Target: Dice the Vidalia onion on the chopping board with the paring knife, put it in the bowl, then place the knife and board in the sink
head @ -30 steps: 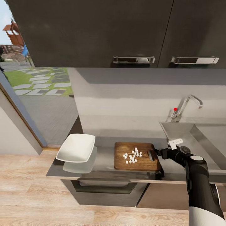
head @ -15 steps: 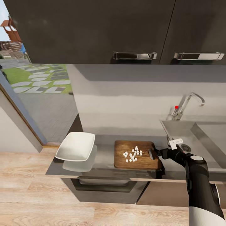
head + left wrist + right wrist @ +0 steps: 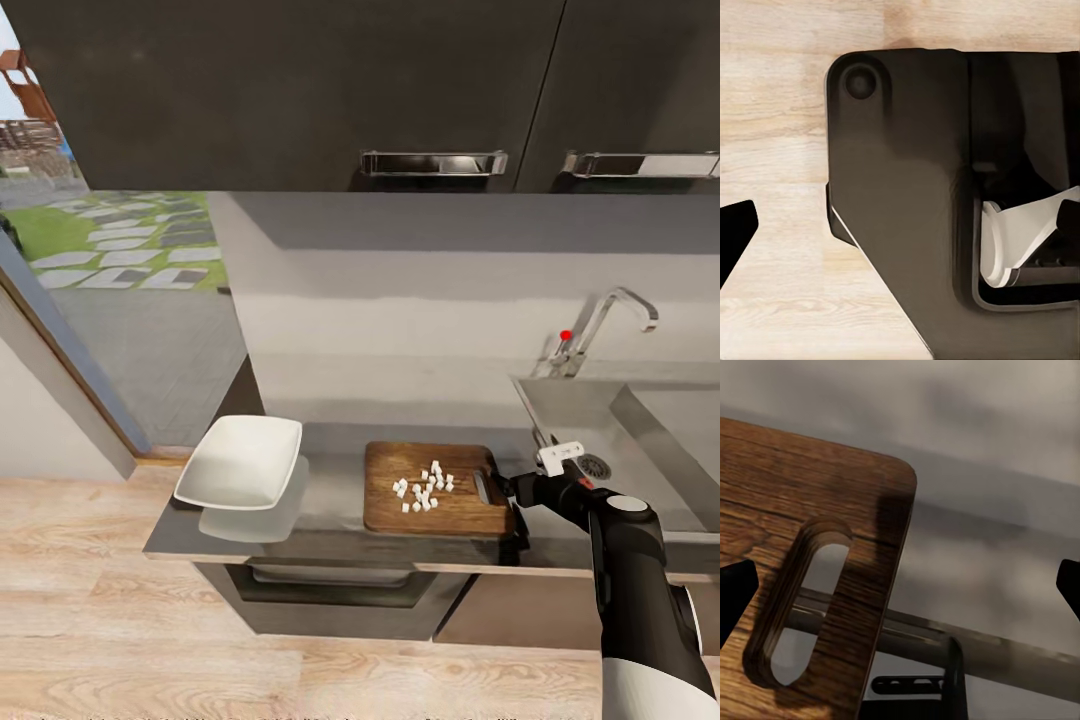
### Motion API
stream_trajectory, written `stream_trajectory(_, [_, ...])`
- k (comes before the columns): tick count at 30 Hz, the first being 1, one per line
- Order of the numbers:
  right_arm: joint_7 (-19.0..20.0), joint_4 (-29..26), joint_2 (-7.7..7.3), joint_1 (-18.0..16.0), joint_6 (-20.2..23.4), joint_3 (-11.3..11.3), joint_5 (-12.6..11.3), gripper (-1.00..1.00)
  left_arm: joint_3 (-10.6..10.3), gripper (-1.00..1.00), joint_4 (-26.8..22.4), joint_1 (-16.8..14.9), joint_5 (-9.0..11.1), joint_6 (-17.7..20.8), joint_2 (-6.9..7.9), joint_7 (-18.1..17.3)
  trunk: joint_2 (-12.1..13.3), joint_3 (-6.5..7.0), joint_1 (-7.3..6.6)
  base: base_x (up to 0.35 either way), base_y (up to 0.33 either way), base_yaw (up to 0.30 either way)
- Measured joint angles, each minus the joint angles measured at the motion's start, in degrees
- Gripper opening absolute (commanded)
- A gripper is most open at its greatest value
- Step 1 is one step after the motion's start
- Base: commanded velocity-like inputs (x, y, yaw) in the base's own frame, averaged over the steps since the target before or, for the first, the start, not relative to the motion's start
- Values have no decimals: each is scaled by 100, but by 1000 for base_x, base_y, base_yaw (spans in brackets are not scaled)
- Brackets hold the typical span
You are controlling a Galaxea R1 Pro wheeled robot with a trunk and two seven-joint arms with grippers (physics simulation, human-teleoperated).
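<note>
The brown chopping board (image 3: pixel 400 465) lies on the grey countertop (image 3: pixel 335 490), with diced Vidalia onion (image 3: pixel 425 487) as small white bits near its middle. My right gripper (image 3: pixel 497 487) is open at the board's right end. In the right wrist view that gripper (image 3: pixel 900 589) has its fingertips (image 3: pixel 735 594) spread wide on either side of the board's slotted end (image 3: pixel 795 607). Left of the board stands the white bowl (image 3: pixel 240 462). The steel sink (image 3: pixel 575 405) with its tap (image 3: pixel 600 325) is to the right. The paring knife is out of view. My left gripper (image 3: pixel 900 225) hangs open over the wooden floor.
Dark wall cabinets with bar handles (image 3: pixel 435 162) hang above the counter. A grey backsplash (image 3: pixel 400 330) runs behind it. A window (image 3: pixel 110 290) onto a garden is at the left. Below the left gripper are the wooden floor (image 3: pixel 780 112) and my own dark base (image 3: pixel 907 187).
The whole head view has shifted slightly, so the camera moved. The right gripper stays at the board's right end, and the board, bits and bowl keep their places.
</note>
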Motion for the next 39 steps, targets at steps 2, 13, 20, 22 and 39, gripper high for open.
stream_trajectory(2, [-4, 0, -1, 0, 0, 0, 0, 100, 0, 100, 0, 0, 0, 0, 0, 0, 0, -18, 0, 0, 0, 0])
stream_trajectory(13, [-8, 0, -2, 0, 0, 0, 0, 100, 0, 100, 0, 0, 0, 0, 0, 0, 0, -119, 0, 0, 0, 0])
stream_trajectory(20, [-8, 0, -2, 0, 0, 0, 0, 100, 2, 100, 0, 0, 0, 0, 2, -1, 0, -183, 0, 0, 0, 0])
stream_trajectory(22, [-8, 0, -2, 0, 0, 0, 0, 100, 2, 100, 0, 0, 0, 0, 3, -1, 0, -202, 0, 0, 0, 0])
stream_trajectory(39, [-8, 0, -2, 0, 0, -7, 0, 100, 1, 100, 0, 0, 0, 0, 1, -1, 0, -358, 0, 0, 0, 0])
